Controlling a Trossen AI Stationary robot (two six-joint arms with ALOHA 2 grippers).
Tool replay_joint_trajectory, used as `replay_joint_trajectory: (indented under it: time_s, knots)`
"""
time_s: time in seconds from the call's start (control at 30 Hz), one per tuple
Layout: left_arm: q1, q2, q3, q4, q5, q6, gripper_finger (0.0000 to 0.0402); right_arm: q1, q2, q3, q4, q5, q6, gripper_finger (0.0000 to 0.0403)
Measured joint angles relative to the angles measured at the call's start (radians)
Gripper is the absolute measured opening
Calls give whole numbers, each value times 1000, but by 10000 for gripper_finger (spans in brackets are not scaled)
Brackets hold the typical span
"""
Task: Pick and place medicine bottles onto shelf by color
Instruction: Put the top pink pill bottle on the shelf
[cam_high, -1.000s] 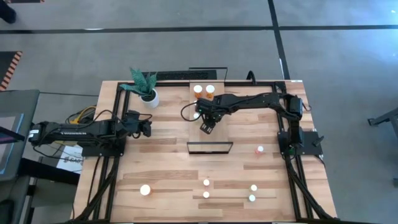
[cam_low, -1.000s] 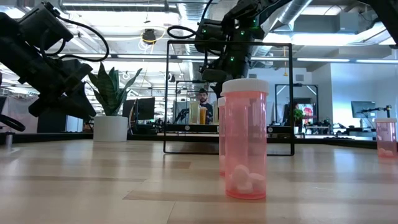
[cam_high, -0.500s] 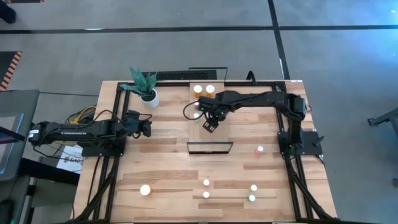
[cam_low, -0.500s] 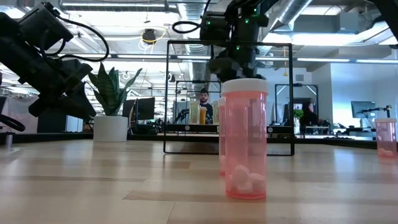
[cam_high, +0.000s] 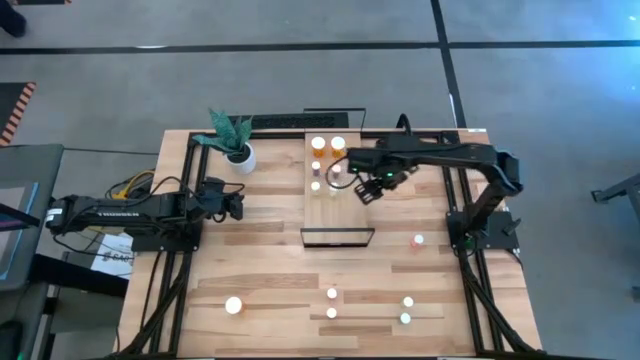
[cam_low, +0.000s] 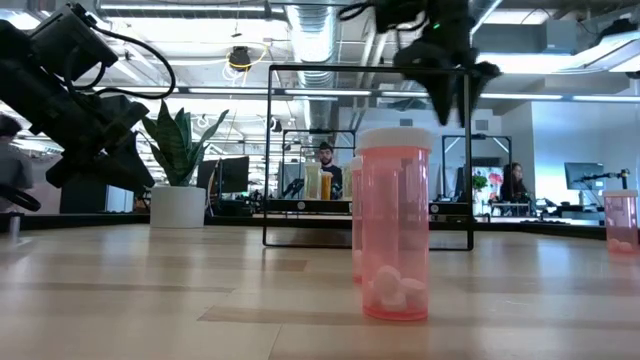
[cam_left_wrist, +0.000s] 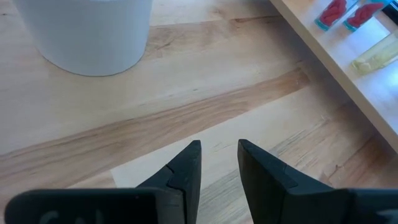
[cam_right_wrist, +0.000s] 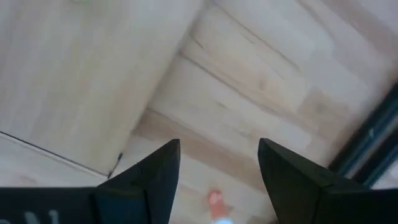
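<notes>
The counter (cam_high: 270, 250) is pale planked wood with a smooth satin finish. The shelf (cam_high: 335, 205) is lighter wood with a thin black metal frame. The nearest bottle (cam_low: 394, 225) is translucent pink plastic, glossy, white-capped.

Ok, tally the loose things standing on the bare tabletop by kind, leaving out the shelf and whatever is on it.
medicine bottles: 6
potted plant: 1
Total: 7
</notes>
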Motion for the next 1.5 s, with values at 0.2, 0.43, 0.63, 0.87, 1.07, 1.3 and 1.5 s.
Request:
replay_joint_trajectory:
  time_s: [0.2,0.43,0.63,0.87,1.07,1.3,1.5]
  knots:
    - [0,0,0,0,0,0,91,44,-188,-222,38,-1,217,239]
    - [0,0,0,0,0,0,91,134,-361,-500,133,-90,511,239]
    - [0,0,0,0,0,0,91,217,-391,-585,140,-165,715,239]
    - [0,0,0,0,0,0,91,362,-391,-602,195,-183,866,240]
    - [0,0,0,0,1,0,91,501,-391,-618,224,-146,1042,240]
    - [0,0,0,0,1,0,91,597,-390,-637,246,-130,1123,240]
    - [0,0,0,0,1,0,91,606,-390,-642,241,-124,1123,240]
